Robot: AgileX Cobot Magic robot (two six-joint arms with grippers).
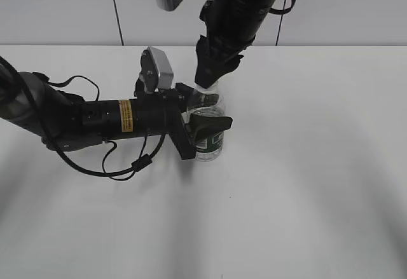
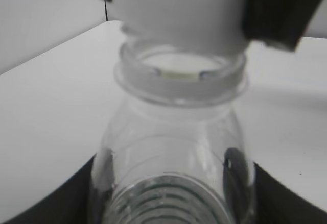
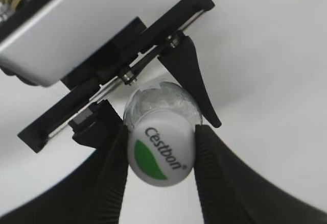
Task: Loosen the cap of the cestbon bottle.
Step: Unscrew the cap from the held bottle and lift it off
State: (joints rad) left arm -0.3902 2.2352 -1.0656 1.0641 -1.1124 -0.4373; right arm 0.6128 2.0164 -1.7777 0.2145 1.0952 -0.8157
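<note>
The clear cestbon bottle (image 1: 210,105) stands upright mid-table, its dark green label facing front. My left gripper (image 1: 205,126) reaches in from the left and is shut on the bottle's body; in the left wrist view the bottle (image 2: 173,132) fills the space between its jaws (image 2: 173,203). My right gripper (image 1: 208,82) comes down from above and is shut on the white cap (image 3: 159,151), which shows a green leaf and "Cestbon" lettering. The cap (image 2: 179,15) sits slightly tilted over the neck ring. In the exterior view the cap is hidden by the right fingers.
A white table (image 1: 318,183) with a pale wall behind it. The left arm's black body and loose cable (image 1: 95,123) lie across the table's left half. Nothing else stands near the bottle.
</note>
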